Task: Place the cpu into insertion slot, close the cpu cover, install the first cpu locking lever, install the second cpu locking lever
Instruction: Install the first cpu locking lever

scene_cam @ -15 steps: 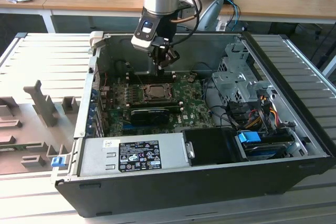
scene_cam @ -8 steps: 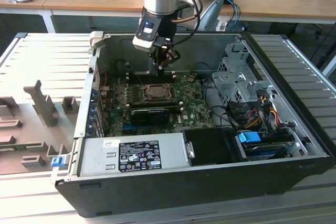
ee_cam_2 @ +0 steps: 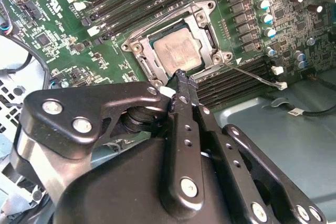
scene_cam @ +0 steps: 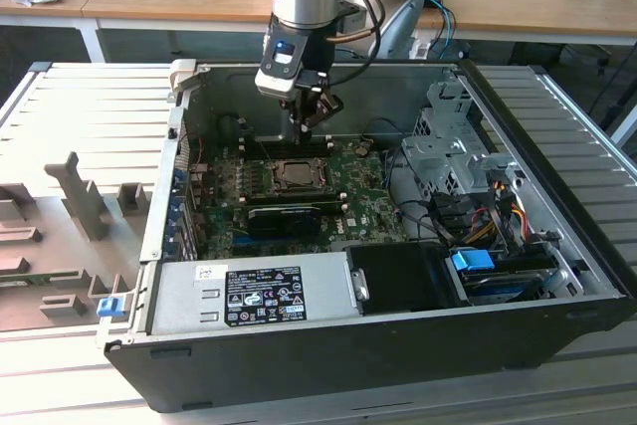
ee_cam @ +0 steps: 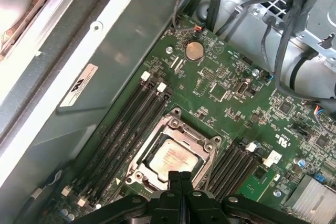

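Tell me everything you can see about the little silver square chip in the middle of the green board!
The chip is a small, flat square with a dull silver-grey metal top and faint print on it. It lies flat and level on the green board. A thin silver metal frame lies down over its edges, so its middle shows through the frame's big opening. The pincer, shut, sits close by one edge of the chip. Whether it touches cannot be told.

Exterior view looked down into the open case (scene_cam: 348, 355) from farther off; both wrist views sat close, sharing the cpu (ee_cam_2: 177, 51) (ee_cam: 170, 156).
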Motion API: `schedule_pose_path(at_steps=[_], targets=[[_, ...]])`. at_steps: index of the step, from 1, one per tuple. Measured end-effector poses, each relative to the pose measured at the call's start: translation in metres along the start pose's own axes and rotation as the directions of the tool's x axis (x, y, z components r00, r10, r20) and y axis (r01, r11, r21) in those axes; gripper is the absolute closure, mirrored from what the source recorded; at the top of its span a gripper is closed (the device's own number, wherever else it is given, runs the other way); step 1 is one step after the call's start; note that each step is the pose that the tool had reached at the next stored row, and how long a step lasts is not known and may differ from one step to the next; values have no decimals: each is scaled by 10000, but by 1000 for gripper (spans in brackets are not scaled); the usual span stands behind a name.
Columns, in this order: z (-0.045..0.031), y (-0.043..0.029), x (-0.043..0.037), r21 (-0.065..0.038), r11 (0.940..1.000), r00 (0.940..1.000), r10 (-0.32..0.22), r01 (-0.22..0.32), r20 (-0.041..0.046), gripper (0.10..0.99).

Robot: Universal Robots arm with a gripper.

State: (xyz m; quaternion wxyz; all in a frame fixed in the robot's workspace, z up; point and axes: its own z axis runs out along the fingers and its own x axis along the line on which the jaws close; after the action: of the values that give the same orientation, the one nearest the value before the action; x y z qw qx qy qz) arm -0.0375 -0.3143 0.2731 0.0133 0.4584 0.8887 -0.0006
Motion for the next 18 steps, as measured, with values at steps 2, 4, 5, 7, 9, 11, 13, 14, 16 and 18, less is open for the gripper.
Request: schedule_pose_path(at_steps=[2,4,5,7,9,11,13,14,16,18], targets=[[0,0,0,-3,9999,9999,-124,124,-1,980],[0,0,0,-5,9998,9998,-207,207,-2,980],[0,0,0,-7,9996,9996,-269,269,-3,980],[0,0,0,-11,9991,9991,-415,415,-4,980],[0,0,0,-12,9987,9987,-516,516,-6,980],[0,0,0,-17,9977,9977,-683,683,-7,980],[0,0,0,-20,9968,9968,-798,798,-8,980],[0,0,0,-22,9961,9961,-886,886,-9,980],[0,0,0,-26,9948,9948,-1017,1017,-10,980],[0,0,0,-29,9933,9933,-1151,1151,-11,980]])
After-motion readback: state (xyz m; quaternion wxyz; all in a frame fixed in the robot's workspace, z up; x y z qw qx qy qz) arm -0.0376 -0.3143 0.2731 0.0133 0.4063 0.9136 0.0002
